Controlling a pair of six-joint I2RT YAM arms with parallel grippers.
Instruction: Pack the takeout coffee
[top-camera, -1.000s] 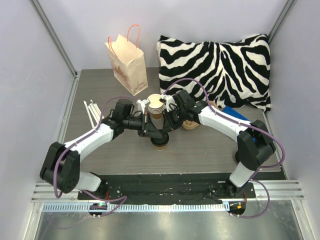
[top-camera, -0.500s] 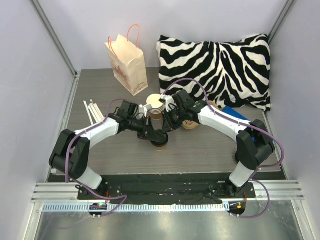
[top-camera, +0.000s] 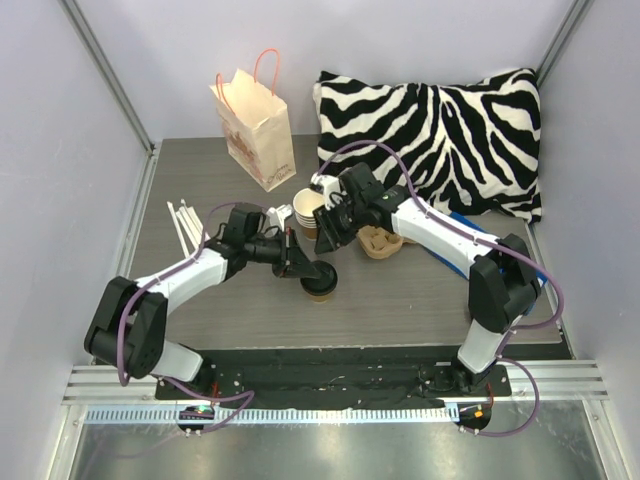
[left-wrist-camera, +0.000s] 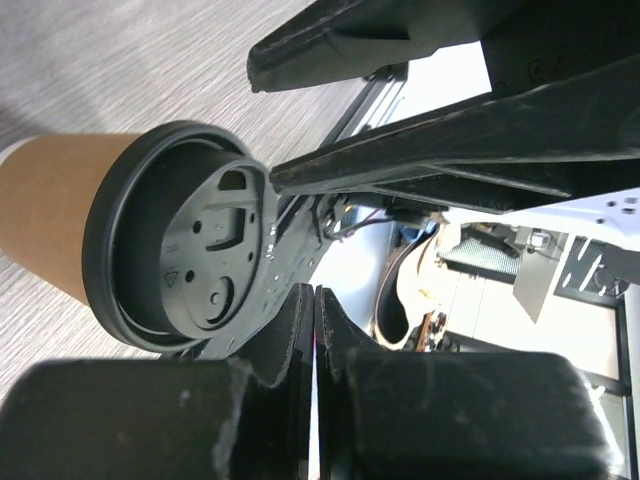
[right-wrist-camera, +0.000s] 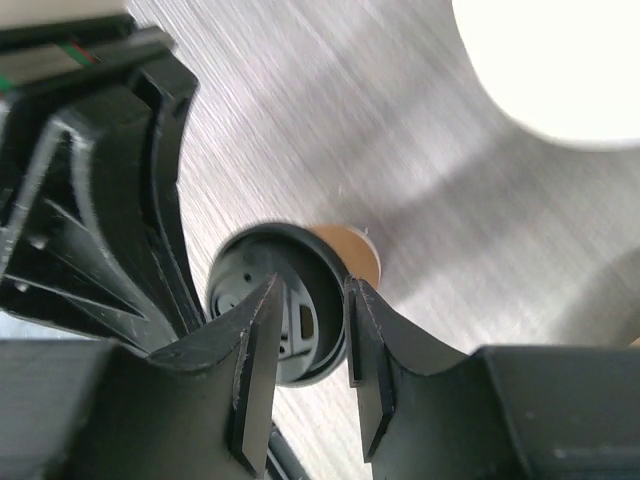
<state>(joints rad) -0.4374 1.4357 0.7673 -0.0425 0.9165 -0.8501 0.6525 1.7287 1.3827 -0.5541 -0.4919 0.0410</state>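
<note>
brown takeout coffee (left-wrist-camera: 50, 200) has unreadable lid embossing (left-wrist-camera: 205, 255).

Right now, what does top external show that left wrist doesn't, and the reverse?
Top external only: the bag, pillow, white sticks, cup stack, and the right gripper beside that stack.
Left wrist only: the lid close up, with its moulded detail and sip hole, and the left gripper with its fingers pressed together at the lid's rim.
Both: the brown cup, lid on, on the table, with the left gripper next to it.
</note>
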